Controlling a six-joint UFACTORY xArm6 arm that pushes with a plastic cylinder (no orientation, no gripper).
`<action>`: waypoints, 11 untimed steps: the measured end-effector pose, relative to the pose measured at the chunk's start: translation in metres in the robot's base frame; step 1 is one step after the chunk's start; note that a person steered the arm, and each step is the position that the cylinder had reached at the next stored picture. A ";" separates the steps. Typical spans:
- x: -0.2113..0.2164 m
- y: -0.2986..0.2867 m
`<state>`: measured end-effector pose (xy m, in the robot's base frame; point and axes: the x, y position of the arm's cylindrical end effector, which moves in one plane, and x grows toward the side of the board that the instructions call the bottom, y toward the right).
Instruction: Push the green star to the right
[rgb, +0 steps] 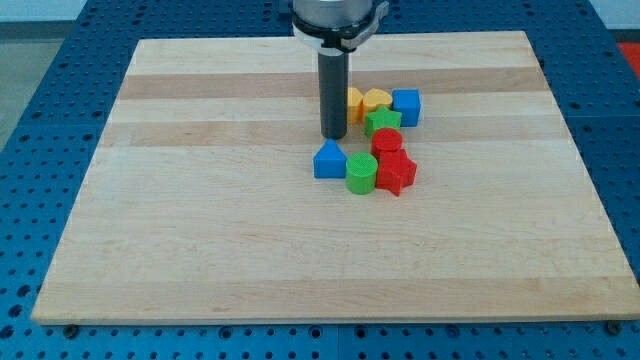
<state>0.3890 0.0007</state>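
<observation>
My tip (334, 135) is resting on the wooden table (200, 240), just to the view's left of the green star (382, 122), close to it; whether it is touching cannot be told. The rod is carrying no fingers, so there is nothing to spread or press together.

The green star is sitting in the middle of a cluster right of the table's centre. Above it, toward the view's top, a yellow block (354, 101) is showing partly behind the rod, with a yellow heart (376, 100) and a blue cube (406, 106) lining up to its right. Below the star a red cylinder (387, 141) is standing, with a red star (396, 172) beneath it. A green cylinder (361, 172) is touching that red star on its left, and a blue triangular block (329, 160) is lying just left of the green cylinder.
</observation>
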 end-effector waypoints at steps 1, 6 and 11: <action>0.005 0.003; -0.027 0.108; 0.023 0.108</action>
